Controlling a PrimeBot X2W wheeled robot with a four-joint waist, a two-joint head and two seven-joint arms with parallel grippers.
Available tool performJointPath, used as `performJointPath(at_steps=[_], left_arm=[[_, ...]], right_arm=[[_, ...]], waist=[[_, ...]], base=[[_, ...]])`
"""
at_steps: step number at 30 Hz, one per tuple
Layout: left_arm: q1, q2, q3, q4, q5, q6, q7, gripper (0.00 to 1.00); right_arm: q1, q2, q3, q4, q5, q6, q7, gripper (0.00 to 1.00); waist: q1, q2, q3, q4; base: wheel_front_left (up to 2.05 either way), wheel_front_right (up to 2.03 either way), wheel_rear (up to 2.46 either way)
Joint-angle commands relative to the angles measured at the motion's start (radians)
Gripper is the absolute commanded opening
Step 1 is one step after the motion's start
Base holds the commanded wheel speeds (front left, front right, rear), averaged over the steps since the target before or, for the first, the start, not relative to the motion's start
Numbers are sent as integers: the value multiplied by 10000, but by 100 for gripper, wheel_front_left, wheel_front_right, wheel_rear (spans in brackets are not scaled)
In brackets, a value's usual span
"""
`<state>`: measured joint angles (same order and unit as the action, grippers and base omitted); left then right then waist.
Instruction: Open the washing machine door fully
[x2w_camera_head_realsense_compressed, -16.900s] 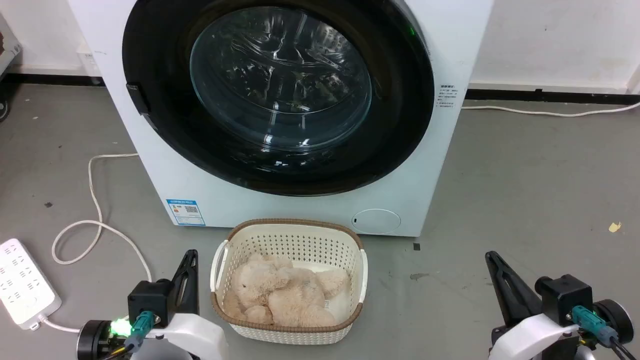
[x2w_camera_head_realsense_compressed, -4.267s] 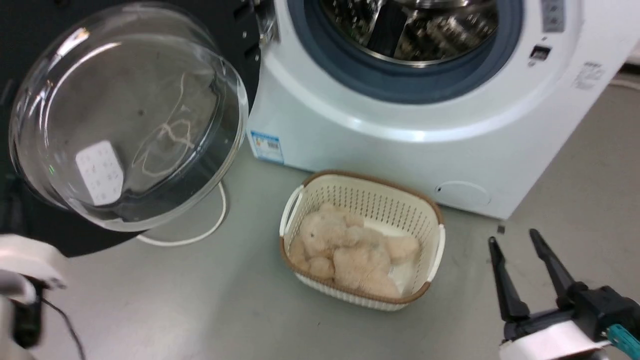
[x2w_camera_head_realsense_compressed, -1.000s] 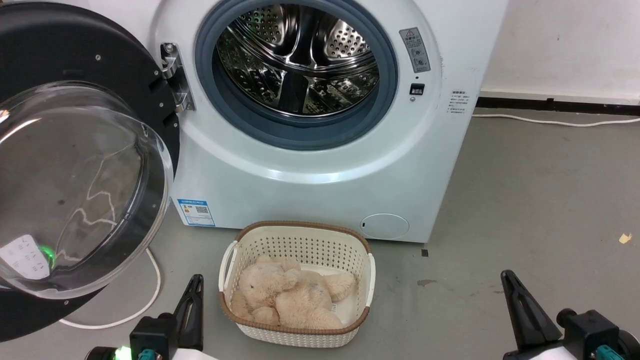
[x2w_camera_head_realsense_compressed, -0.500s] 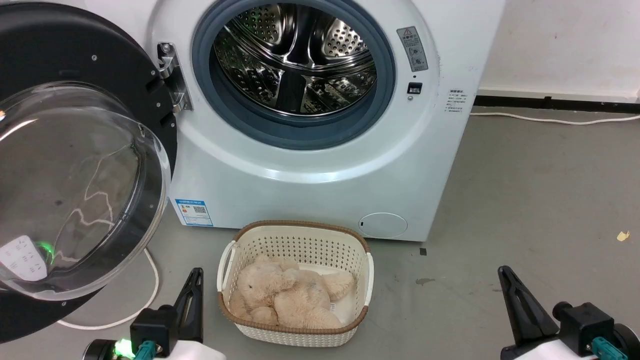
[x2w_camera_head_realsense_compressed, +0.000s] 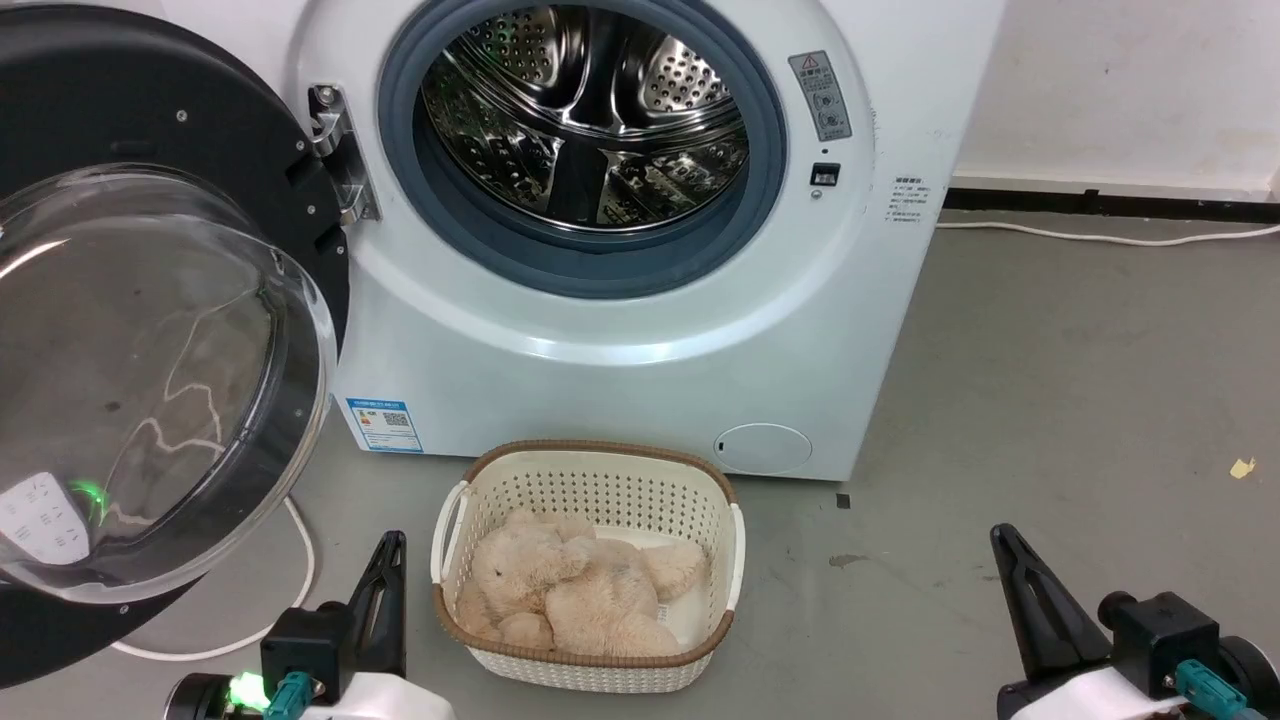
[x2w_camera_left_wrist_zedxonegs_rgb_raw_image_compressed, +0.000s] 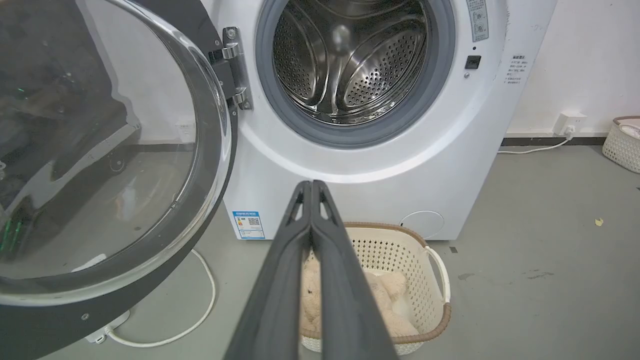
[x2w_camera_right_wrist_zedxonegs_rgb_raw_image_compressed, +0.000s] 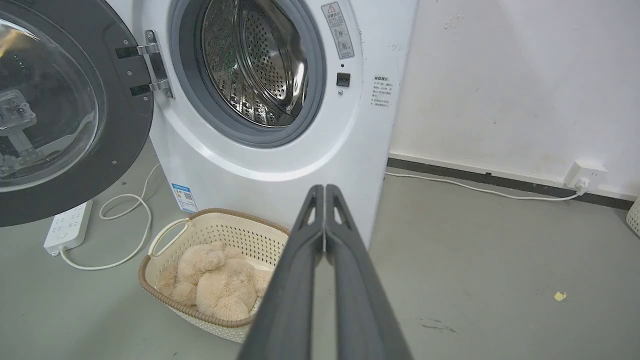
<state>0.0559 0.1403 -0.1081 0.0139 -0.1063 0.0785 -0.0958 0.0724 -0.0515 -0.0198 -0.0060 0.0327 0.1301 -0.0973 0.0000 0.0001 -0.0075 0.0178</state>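
- Noting positions first: the washing machine door (x2w_camera_head_realsense_compressed: 150, 340) hung off its hinge (x2w_camera_head_realsense_compressed: 335, 150) at the left edge of the washing machine (x2w_camera_head_realsense_compressed: 620, 340) front. Its inner face and glass bowl were turned toward us, and the drum (x2w_camera_head_realsense_compressed: 590, 110) was wholly uncovered.
- Both grippers sat low and touched nothing. The left gripper (x2w_camera_left_wrist_zedxonegs_rgb_raw_image_compressed: 311, 186) had its jaws pressed together, and the right gripper (x2w_camera_right_wrist_zedxonegs_rgb_raw_image_compressed: 324, 189) was likewise closed on nothing.
- We could not tell whether the door had reached its hinge stop. Risk one: we counted the job done while some travel remained.
- Risk two: if the hinge did not hold, the door might drift back across the opening, since nothing braced it.
- Risk three: a further nudge with closed fingers on the glossy rim or the glass bowl could skid off. Pushed too hard at the stop, it would strain the hinge.
- Risk four: the left gripper lay near the door's lower rim, so a careless lift of that arm would strike the glass from below.
- On the floor (x2w_camera_head_realsense_compressed: 1050, 380), the basket (x2w_camera_head_realsense_compressed: 600, 495) with the plush toy (x2w_camera_head_realsense_compressed: 570, 590) sat just before the machine's front bottom edge. A white cable (x2w_camera_left_wrist_zedxonegs_rgb_raw_image_compressed: 213, 295) and power strip (x2w_camera_right_wrist_zedxonegs_rgb_raw_image_compressed: 67, 227) lay under the door. Rolling forward could shove or snag them.
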Motion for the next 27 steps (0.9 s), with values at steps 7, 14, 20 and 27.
performJointPath(at_steps=[7, 14, 20, 27], left_arm=[[-229, -177, 223, -55, 235, -152, 182, 0], [-285, -299, 368, -69, 374, -258, 313, 0], [-332, -403, 492, -81, 494, -350, 425, 0], [-388, -525, 635, -96, 633, -456, 555, 0]], right_arm=[[-241, 9, 48, 35, -121, 4, 194, 0], [-322, 9, 74, 39, -156, 4, 326, 0], [-392, 10, 95, 43, -185, 5, 438, 0], [-473, 11, 121, 47, -220, 5, 569, 0]], waist=[[0, -1, 12, -27], [0, -1, 22, -52], [0, -1, 32, -74], [0, -1, 42, -99]], base=[[0, 0, 0], [0, 0, 0], [0, 0, 0], [0, 0, 0]])
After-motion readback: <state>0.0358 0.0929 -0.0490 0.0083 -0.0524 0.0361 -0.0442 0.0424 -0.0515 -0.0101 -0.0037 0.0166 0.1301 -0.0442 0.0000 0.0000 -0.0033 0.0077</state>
